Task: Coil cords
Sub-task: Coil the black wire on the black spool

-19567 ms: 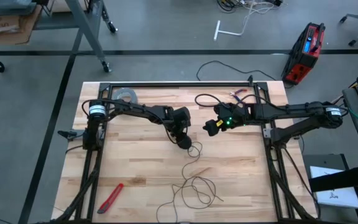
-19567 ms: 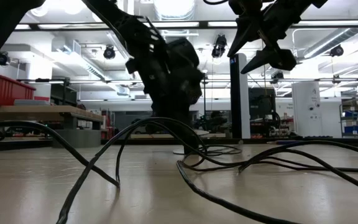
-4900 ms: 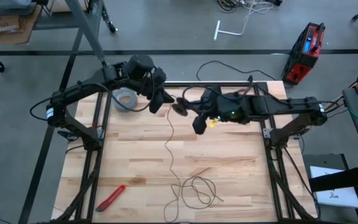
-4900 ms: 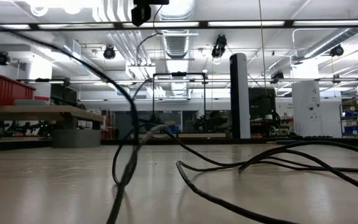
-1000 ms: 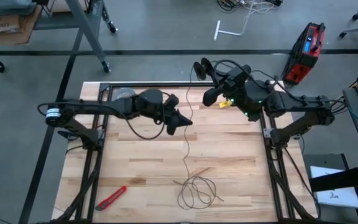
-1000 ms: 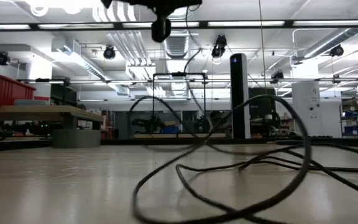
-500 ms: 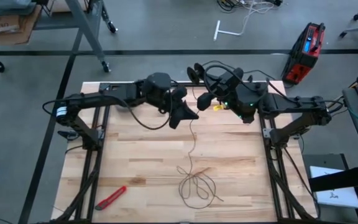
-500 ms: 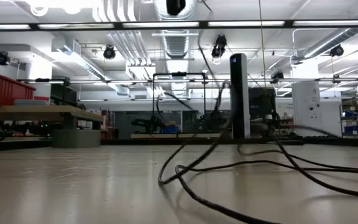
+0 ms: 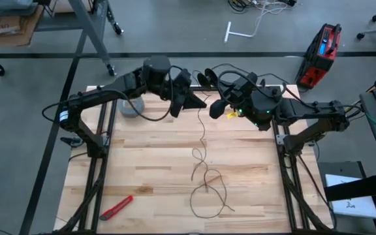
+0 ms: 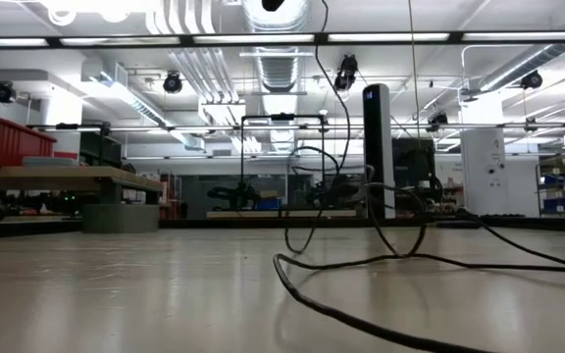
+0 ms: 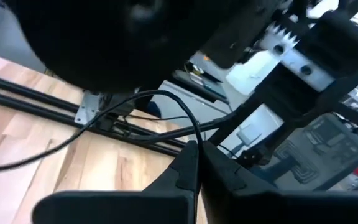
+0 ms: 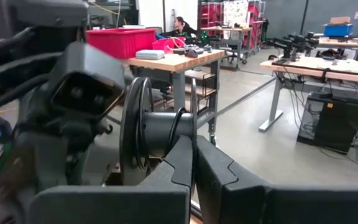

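**Both arms raised at the far edge, reel and cord between them**

The right end effector (image 12: pixel 194 165) is clenched on the small black reel (image 12: pixel 151 134), gripping one of its flanges between the fingers; in the high view the reel (image 9: pixel 204 77) sits over the far edge of the surface (image 9: pixel 142 170), between the two arms. The left end effector (image 9: pixel 198 101) is just beside it, its fingers pressed together on the thin black cord (image 11: pixel 166 99). From there the cord (image 9: pixel 201 134) hangs down to the surface and ends in loose, tangled loops (image 9: pixel 207 189) near the middle and front. A grey tape roll (image 9: pixel 131 106) lies by the far left corner, partly under the left arm, and a red utility knife (image 9: pixel 116 207) lies at the front left.
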Robot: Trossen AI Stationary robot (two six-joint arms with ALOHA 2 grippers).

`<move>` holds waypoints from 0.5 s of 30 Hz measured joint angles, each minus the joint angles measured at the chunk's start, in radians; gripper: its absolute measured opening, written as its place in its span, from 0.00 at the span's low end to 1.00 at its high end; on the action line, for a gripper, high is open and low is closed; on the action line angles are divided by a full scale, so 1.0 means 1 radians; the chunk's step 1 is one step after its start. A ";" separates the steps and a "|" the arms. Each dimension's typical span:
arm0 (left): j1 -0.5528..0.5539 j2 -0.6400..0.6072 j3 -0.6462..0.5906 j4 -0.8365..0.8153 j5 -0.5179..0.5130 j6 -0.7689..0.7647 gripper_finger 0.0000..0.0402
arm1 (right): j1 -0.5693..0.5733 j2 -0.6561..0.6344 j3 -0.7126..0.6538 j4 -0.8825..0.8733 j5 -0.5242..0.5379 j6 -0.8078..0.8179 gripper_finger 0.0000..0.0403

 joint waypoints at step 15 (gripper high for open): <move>0.041 -0.001 0.137 0.002 0.066 -0.045 0.00 | 0.002 0.001 0.000 -0.055 -0.023 0.068 0.00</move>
